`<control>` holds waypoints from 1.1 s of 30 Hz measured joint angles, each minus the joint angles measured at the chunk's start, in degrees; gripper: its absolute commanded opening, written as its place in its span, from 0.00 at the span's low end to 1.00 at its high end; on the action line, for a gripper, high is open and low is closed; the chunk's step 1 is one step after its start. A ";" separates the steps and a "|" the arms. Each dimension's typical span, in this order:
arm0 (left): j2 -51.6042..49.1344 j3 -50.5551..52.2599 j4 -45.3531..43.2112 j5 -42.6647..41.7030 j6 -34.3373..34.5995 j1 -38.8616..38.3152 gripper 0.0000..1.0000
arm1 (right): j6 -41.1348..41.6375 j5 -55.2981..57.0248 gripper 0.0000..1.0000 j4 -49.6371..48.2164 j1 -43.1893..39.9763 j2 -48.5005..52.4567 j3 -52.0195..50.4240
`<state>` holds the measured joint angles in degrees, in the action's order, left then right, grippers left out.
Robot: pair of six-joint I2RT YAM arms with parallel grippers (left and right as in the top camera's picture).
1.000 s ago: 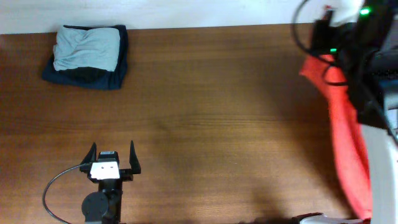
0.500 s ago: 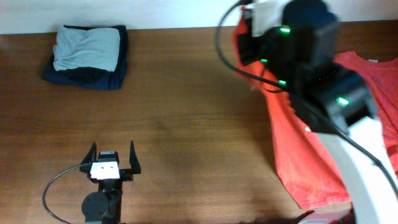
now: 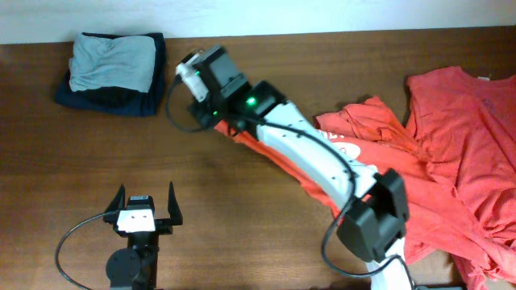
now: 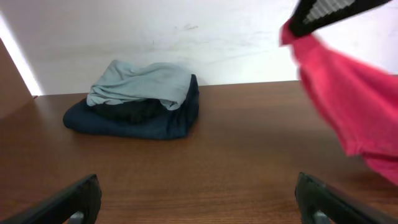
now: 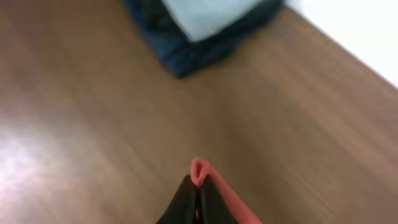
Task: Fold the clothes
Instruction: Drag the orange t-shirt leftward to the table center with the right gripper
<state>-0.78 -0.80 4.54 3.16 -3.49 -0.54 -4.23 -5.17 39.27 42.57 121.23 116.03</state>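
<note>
Orange-red T-shirts (image 3: pixel 451 137) lie rumpled over the right half of the table, with a bit of white lettering showing near the middle. My right gripper (image 3: pixel 197 76) reaches far to the upper left, near the folded pile. It is shut on a fold of the orange-red T-shirt (image 5: pixel 200 169), seen pinched between the closed fingers of the right gripper (image 5: pixel 198 185). The held cloth trails back under the arm (image 3: pixel 270 155) and hangs at the right of the left wrist view (image 4: pixel 348 93). My left gripper (image 3: pixel 146 206) sits open and empty at the front left, also shown in its own view (image 4: pixel 202 205).
A folded pile of dark navy and light grey clothes (image 3: pixel 113 71) lies at the back left corner, also in the left wrist view (image 4: pixel 137 99) and the right wrist view (image 5: pixel 205 25). The right arm (image 3: pixel 322 161) crosses the table diagonally. A white wall backs the table.
My right arm has swung from the far right corner across to the upper left, dragging the orange-red T-shirt with it. The cloth now spreads over the right half. The left arm has not moved.
</note>
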 measured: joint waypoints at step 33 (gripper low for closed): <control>0.00 0.00 0.00 0.00 0.00 0.00 0.99 | 0.42 -7.85 0.60 -11.74 9.25 0.24 -0.04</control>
<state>-0.78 -0.80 4.54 3.16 -3.49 -0.54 -3.81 -13.02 27.53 51.81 121.47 115.98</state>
